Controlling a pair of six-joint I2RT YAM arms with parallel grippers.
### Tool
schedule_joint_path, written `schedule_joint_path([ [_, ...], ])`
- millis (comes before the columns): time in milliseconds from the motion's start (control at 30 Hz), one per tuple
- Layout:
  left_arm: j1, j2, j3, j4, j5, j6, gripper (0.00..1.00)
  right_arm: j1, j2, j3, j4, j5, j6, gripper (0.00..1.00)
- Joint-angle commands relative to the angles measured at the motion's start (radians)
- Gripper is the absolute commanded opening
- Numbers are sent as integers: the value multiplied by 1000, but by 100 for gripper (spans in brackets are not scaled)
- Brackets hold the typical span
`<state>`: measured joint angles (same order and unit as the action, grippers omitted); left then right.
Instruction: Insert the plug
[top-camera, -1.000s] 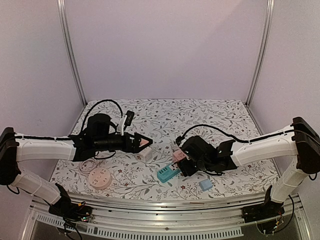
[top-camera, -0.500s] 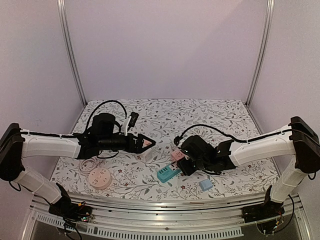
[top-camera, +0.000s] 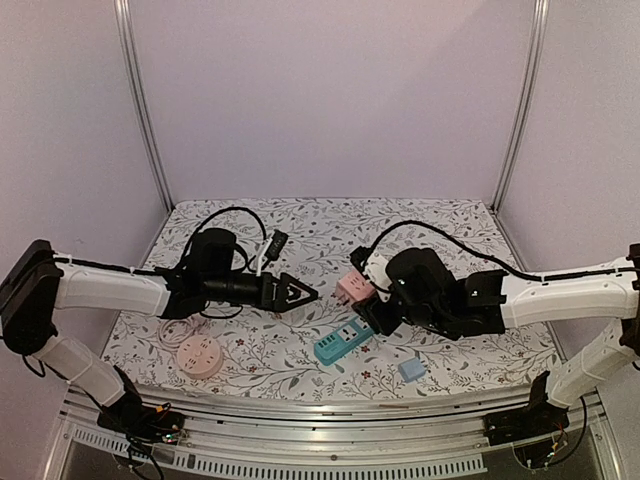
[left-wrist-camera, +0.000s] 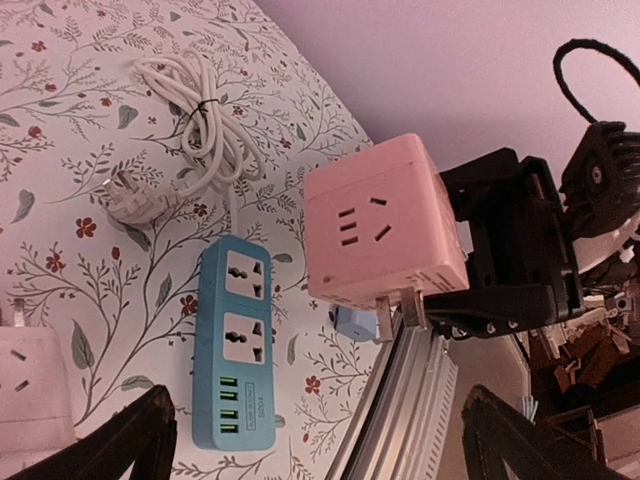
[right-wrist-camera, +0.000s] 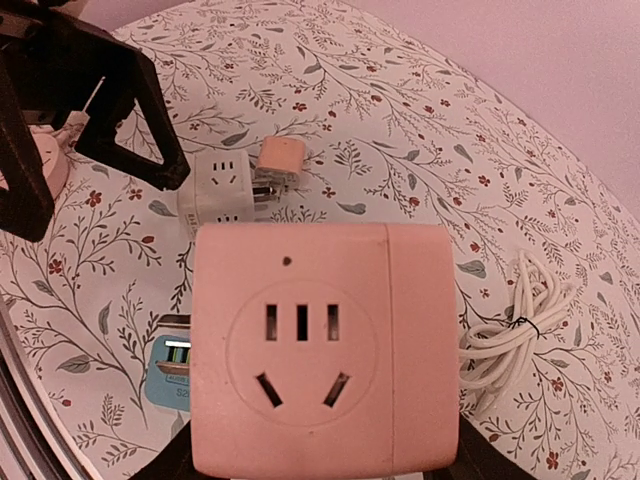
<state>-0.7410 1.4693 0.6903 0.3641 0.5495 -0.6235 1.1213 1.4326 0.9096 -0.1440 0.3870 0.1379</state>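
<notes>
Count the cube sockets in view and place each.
2. The pink cube is held above the table in the right gripper; the white cube sits on the table near the left gripper. The small blue block may be another.

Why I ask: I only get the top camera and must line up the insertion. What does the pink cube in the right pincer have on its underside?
Observer: The left wrist view shows two flat metal prongs sticking out of the pink cube, on the face next to the right pincer.
Operator: Which sockets does the blue strip offer?
Observer: Two large sockets in a row, then a cluster of small green ports at one end.
Operator: Is anything hidden under the left pincer?
Observer: Yes, a white cube sits beside one of its tips, with a small beige plug right next to it.
</notes>
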Motion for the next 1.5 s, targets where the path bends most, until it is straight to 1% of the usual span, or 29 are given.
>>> schedule_joint_path([
  [0,-4,25,19,98,119,-56,99,31,-40,-20,84,24,-85,26],
  [100,-11,39,8,181,173,-109,99,50,-42,-16,100,39,-114,26],
  [233,-18,71,-1,275,209,-182,99,74,-41,-19,125,44,-127,25],
  [267,-18,80,-1,292,217,-199,99,80,-40,-21,133,47,-158,25],
  [333,-18,100,-2,323,226,-233,99,93,-38,-22,135,55,-174,25],
  [467,-20,126,6,342,234,-255,98,113,-28,-12,169,72,-202,25],
  [833,-39,142,18,384,285,-265,86,128,27,28,182,110,-257,24],
  [933,-47,146,24,390,300,-267,81,131,29,35,186,119,-267,24],
  [1233,-55,145,25,412,308,-276,72,135,38,44,187,122,-276,24],
  [1367,-58,149,25,420,307,-276,71,142,50,50,189,129,-282,23],
  [1400,-58,150,24,424,306,-278,70,144,54,51,188,131,-285,24],
  [1467,-58,149,21,434,306,-278,60,147,59,54,188,133,-287,24],
])
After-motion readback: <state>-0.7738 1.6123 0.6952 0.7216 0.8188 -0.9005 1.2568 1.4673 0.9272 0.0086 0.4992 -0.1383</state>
